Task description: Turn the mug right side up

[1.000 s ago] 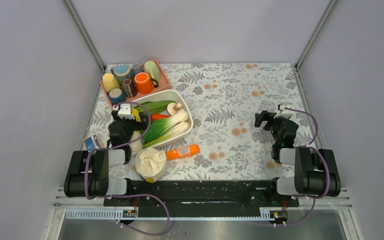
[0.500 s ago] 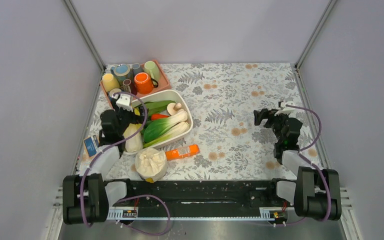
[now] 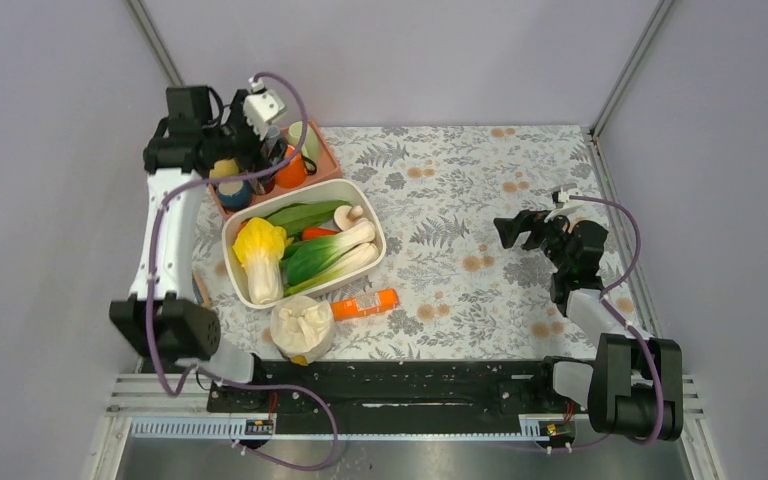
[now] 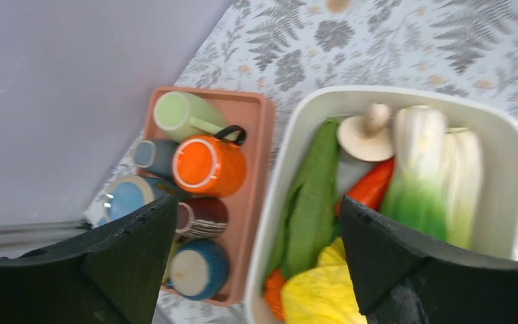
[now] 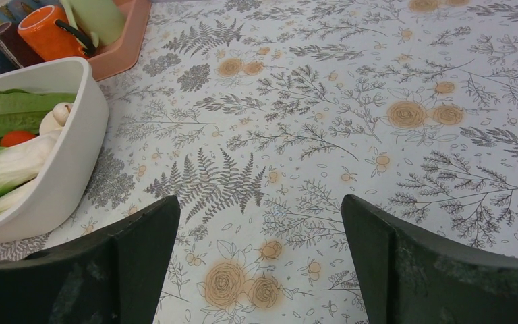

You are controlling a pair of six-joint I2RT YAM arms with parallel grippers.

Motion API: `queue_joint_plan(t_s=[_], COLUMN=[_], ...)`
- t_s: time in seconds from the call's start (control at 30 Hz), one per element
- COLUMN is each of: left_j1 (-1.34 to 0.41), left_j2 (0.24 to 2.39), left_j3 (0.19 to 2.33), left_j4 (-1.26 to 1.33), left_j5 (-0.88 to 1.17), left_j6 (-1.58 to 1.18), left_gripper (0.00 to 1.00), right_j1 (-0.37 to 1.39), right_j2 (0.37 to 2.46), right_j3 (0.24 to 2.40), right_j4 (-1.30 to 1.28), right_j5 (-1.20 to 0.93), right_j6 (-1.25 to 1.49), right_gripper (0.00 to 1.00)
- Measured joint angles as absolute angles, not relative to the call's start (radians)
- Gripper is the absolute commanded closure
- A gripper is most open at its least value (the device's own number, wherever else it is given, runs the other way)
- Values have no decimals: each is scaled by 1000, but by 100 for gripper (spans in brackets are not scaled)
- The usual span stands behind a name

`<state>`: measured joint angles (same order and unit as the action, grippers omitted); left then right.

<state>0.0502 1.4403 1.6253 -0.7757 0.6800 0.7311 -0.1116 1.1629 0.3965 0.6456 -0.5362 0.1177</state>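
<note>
Mugs crowd a pink tray in the far left corner of the table; I count seven across the views. The orange mug, with a black handle, stands near the tray's middle with a flat, closed orange face upward, so it looks bottom-up. Around it are a green mug toward the far edge, a small grey-blue one, one with a light blue top, a brown striped one and a dark blue one with a cream face. The seventh is a yellow mug. I cannot tell for each of these which way up it stands.

The left gripper hangs high over the tray and the near edge of it, fingers spread wide and holding nothing.

One white tub sits just beside the tray on the near side. It holds one mushroom, two white-and-green stalks, long green pieces, something red-orange and a yellow leafy piece. Near the tub on the cloth lie one orange packet and one cream bundle.

The right gripper is well apart from all this, over bare patterned cloth on the right side, its fingers wide apart and empty.
</note>
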Motion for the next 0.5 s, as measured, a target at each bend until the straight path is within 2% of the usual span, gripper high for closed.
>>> queue_joint_plan(t_s=[0.17, 0.33, 0.5], left_j1=[-23, -151, -232], left_j2=[1790, 2003, 2211], left_j3=[2024, 2113, 2222], left_j4=[-987, -1077, -1099], left_j5=[495, 316, 192], left_j6=[973, 1262, 1443], left_gripper=[20, 32, 39], right_j1=[-112, -111, -112], right_j2=[1178, 1186, 1185], right_j3=[398, 399, 399], right_j4=[654, 653, 654], right_j5=[-545, -544, -542], right_j6=[126, 128, 128], right_gripper=[1, 1, 1])
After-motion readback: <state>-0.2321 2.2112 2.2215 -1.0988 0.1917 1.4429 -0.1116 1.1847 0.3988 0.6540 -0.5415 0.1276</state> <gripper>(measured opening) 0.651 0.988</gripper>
